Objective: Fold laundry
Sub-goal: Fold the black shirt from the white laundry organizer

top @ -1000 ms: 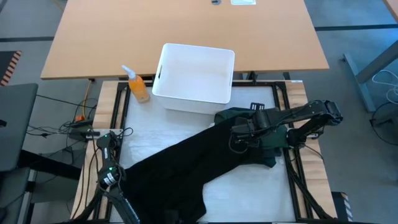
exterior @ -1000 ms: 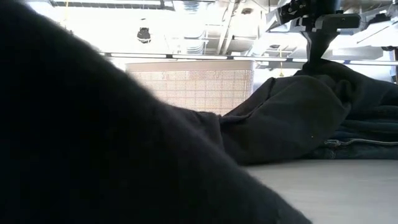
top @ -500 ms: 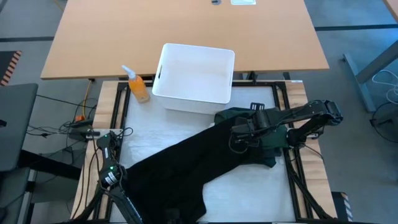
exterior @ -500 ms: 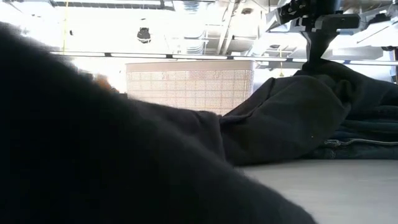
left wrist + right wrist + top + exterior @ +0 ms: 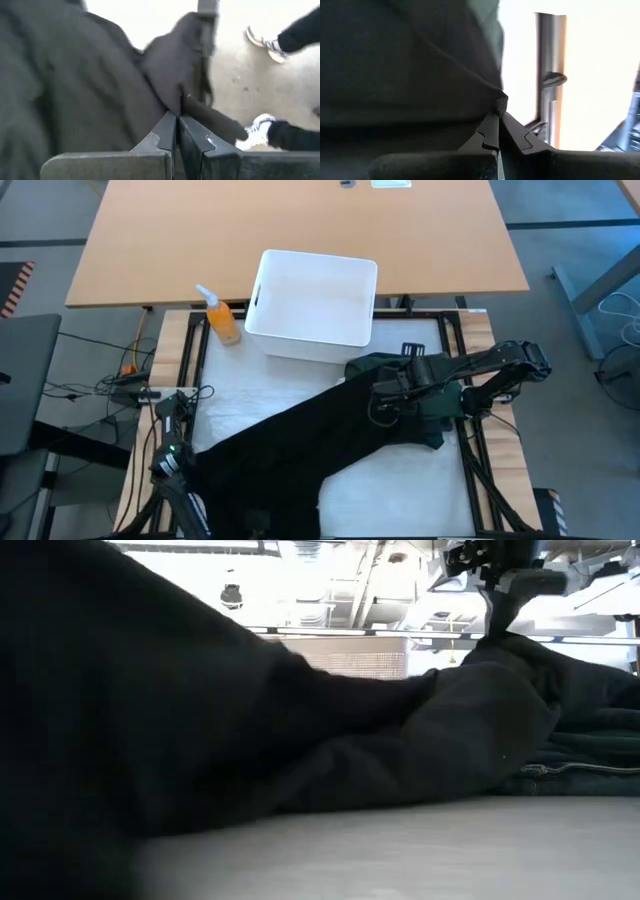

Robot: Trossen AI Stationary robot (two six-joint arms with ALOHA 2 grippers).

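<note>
Since a second before, the black garment (image 5: pixel 300 450) had bunched toward the near left edge of the table (image 5: pixel 400 490), its near edge pulled left, and it rose higher across the low view. The left gripper (image 5: pixel 176 122) had closed tight on a fold of that garment at the near left. The right gripper (image 5: pixel 497 115) stayed pinched on the cloth beside the dark green garment (image 5: pixel 385 368). Only the left wrist view showed a person's shoes (image 5: pixel 262 42) on the floor beyond.
</note>
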